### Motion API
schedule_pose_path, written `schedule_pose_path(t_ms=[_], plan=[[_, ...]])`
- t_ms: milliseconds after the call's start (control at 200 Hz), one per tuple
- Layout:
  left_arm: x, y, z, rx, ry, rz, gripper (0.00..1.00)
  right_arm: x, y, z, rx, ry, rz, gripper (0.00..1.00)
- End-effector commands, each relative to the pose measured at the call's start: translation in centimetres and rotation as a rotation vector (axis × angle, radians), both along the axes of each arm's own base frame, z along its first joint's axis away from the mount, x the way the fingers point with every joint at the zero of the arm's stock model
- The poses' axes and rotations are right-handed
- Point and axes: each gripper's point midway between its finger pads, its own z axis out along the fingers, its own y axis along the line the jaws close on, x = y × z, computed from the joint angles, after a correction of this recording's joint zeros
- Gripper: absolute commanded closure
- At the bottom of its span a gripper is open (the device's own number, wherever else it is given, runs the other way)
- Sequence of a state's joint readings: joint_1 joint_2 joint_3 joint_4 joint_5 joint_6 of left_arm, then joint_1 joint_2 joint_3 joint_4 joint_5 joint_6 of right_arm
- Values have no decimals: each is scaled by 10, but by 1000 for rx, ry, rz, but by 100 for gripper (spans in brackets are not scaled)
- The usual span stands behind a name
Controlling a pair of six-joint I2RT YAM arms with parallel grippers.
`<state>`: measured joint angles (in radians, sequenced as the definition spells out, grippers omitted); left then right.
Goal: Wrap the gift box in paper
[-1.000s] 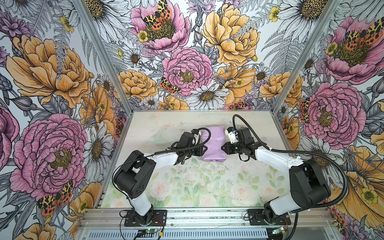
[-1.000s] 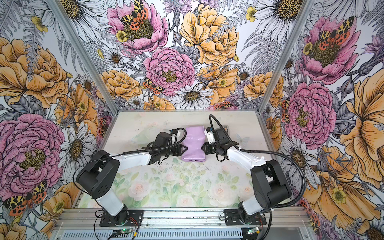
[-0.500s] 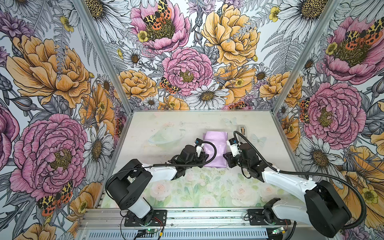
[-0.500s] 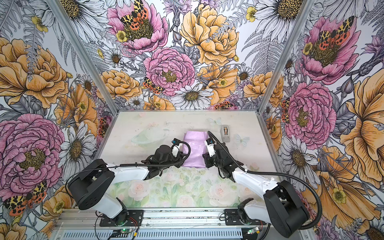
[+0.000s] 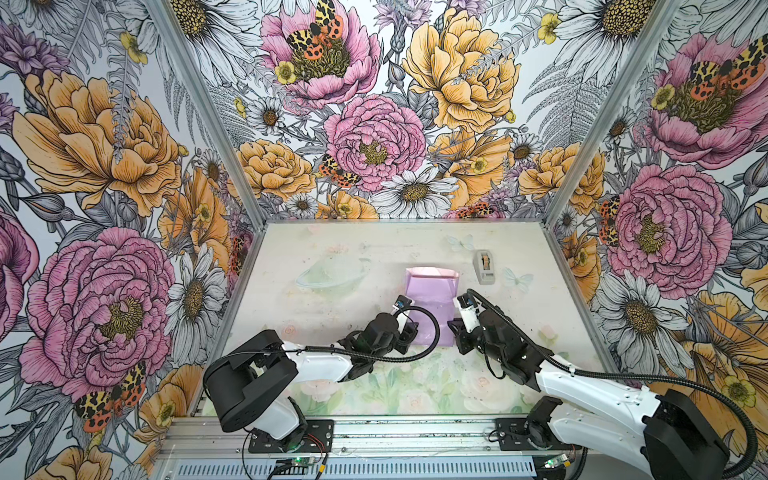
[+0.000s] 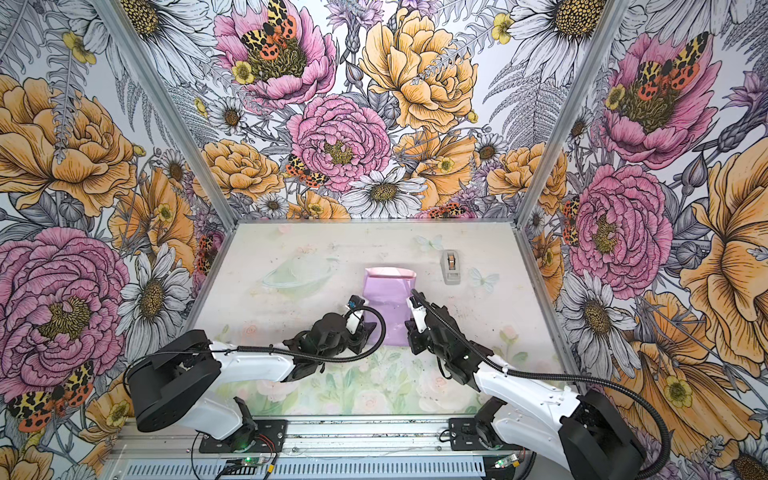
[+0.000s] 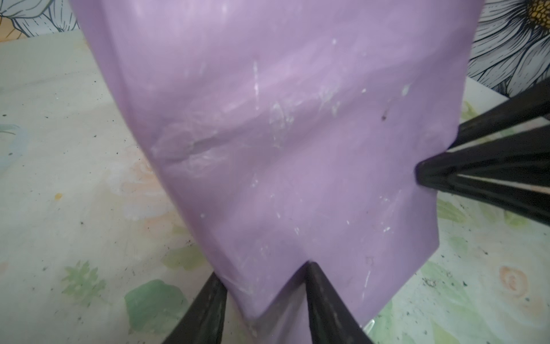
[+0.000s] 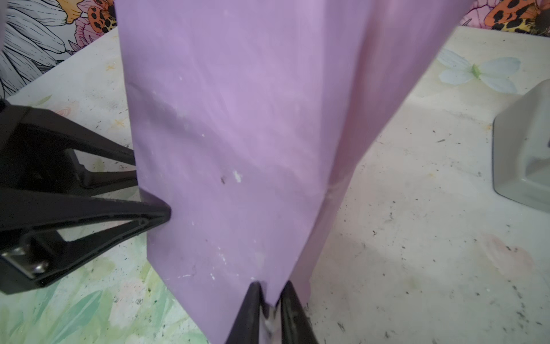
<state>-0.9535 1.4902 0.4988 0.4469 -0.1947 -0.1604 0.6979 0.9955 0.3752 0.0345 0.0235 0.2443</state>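
Note:
The paper (image 5: 430, 299) (image 6: 388, 299), lilac face up, runs from a pale pink fold at its far end toward me. My left gripper (image 5: 410, 331) (image 6: 365, 330) (image 7: 265, 309) is part open around a bunched fold at its near left edge. My right gripper (image 5: 454, 330) (image 6: 409, 328) (image 8: 269, 300) pinches the near right corner, jaws almost together. The lilac sheet (image 7: 297, 134) (image 8: 253, 119) rises taut from both grips and fills each wrist view. The gift box is hidden in every view.
A grey tape dispenser (image 5: 484, 267) (image 6: 451, 266) (image 8: 523, 155) stands just right of the paper's far end. Printed walls close the table (image 5: 332, 257) on three sides. Each wrist view shows the other gripper's fingers (image 7: 476, 172) (image 8: 89, 214) at the sheet's edge.
Both arms have drawn back toward the near edge, pulling the paper's near end with them. The tape dispenser, earlier behind the right arm, now shows.

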Motion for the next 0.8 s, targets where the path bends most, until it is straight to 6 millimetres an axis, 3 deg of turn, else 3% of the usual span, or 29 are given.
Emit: schedule_pose_path(t_ms=[0, 160, 280, 480, 605, 796], plan=[[-14, -2, 4, -25, -6, -24, 55, -13, 6, 4, 34, -6, 26, 84], [-23, 7, 1, -44, 31, -7, 51, -24, -5, 1, 66, 8, -17, 80], [-21, 20, 2, -48, 36, 53, 37, -28, -14, 6, 98, -3, -49, 65], [-25, 29, 8, -99, 65, 83, 27, -33, -21, 16, 178, -6, -87, 48], [-27, 28, 12, -171, 108, 74, 25, -36, -14, 26, 225, -13, -53, 41], [-28, 25, 10, -203, 143, 51, 25, -39, -5, 31, 270, -24, -2, 40]])
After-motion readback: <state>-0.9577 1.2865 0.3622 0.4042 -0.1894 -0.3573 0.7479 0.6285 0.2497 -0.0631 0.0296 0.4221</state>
